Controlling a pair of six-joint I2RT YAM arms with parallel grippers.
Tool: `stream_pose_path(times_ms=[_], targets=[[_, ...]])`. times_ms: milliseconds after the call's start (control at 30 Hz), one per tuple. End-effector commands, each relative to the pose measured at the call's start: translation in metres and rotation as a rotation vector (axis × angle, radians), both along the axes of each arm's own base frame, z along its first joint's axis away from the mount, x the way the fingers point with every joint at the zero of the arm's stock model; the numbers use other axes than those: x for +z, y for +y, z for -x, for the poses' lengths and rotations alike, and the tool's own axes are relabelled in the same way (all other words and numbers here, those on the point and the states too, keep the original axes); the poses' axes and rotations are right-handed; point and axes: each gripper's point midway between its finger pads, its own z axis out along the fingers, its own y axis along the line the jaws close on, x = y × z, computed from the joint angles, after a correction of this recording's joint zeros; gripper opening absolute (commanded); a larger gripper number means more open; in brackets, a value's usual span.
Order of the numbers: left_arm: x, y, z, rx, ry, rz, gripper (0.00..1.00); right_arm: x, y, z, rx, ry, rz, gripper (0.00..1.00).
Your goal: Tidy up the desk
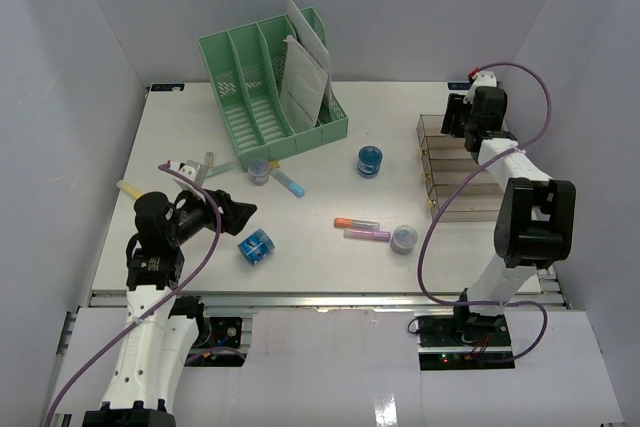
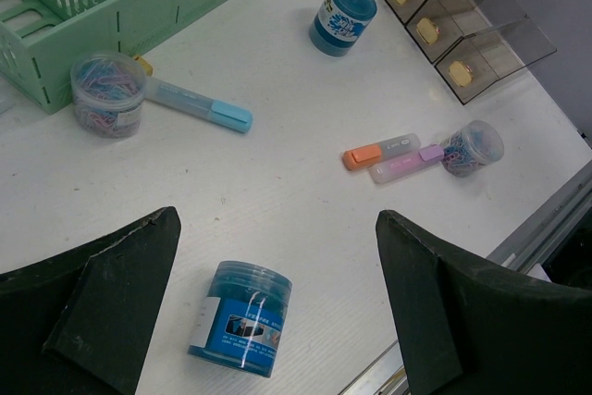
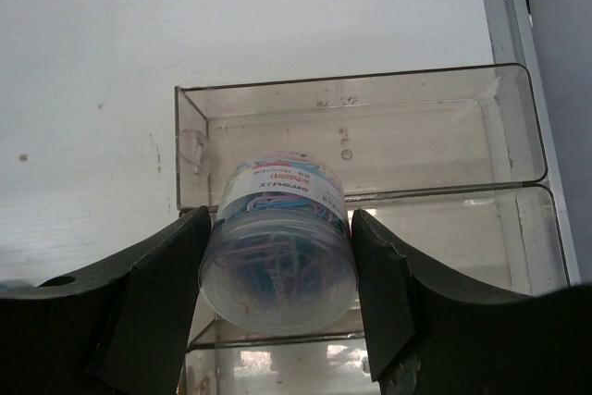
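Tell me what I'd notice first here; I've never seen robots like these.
Probably the right gripper, clamped on a clear jar of coloured paper clips over the clear compartment tray at the far right of the desk. Next comes the green file rack holding papers at the far side, left of centre. The left gripper gapes wide over a blue tub near the front edge, with highlighters scattered nearby.
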Motion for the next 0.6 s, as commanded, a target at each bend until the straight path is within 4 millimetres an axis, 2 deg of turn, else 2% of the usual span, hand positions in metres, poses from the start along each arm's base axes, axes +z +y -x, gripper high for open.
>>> stream_pose_path(times_ms=[0, 167, 367, 567], targets=[[0.000, -0.002, 0.000, -0.012, -0.006, -0.002, 0.98, 0.037, -0.012, -0.037, -0.042, -0.164, 0.002, 0.08], [-0.001, -0.001, -0.002, -0.008, 0.001, -0.004, 0.98, 0.021, -0.040, -0.047, -0.124, -0.144, 0.018, 0.08], [-0.006, -0.001, -0.003, -0.008, 0.019, -0.005, 0.98, 0.022, -0.075, -0.053, -0.208, -0.173, -0.013, 0.08], [-0.006, -0.001, -0.004, -0.005, 0.025, -0.006, 0.98, 0.010, -0.106, -0.058, -0.285, -0.156, 0.011, 0.09]])
